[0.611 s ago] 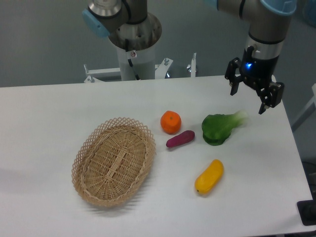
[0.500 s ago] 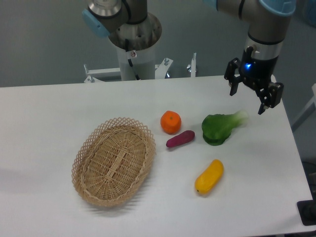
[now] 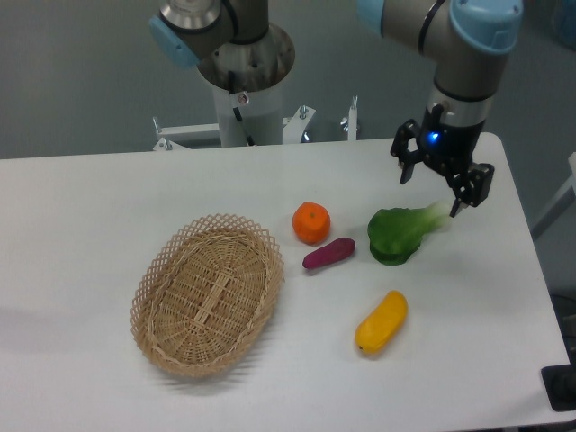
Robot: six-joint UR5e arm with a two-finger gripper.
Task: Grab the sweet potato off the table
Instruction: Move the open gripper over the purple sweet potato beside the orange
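Centrally, the sweet potato [image 3: 328, 254] lies on the table [image 3: 90, 207], just below-right of the orange [image 3: 311, 222], left of the green leafy vegetable [image 3: 402, 232]. Gripper [image 3: 430, 191] hangs in the upper right of the frame, above the green's pale stalk, jaws apart, holding nothing, well apart from the sweet potato. Yellow vegetable [image 3: 381, 321] sits lower right. Wicker basket [image 3: 208, 293] at lower left.

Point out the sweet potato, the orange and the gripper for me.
sweet potato [image 3: 328, 254], fixed camera, middle of its purple body
orange [image 3: 311, 222], fixed camera, centre of the fruit
gripper [image 3: 430, 190], fixed camera, midway between its fingertips
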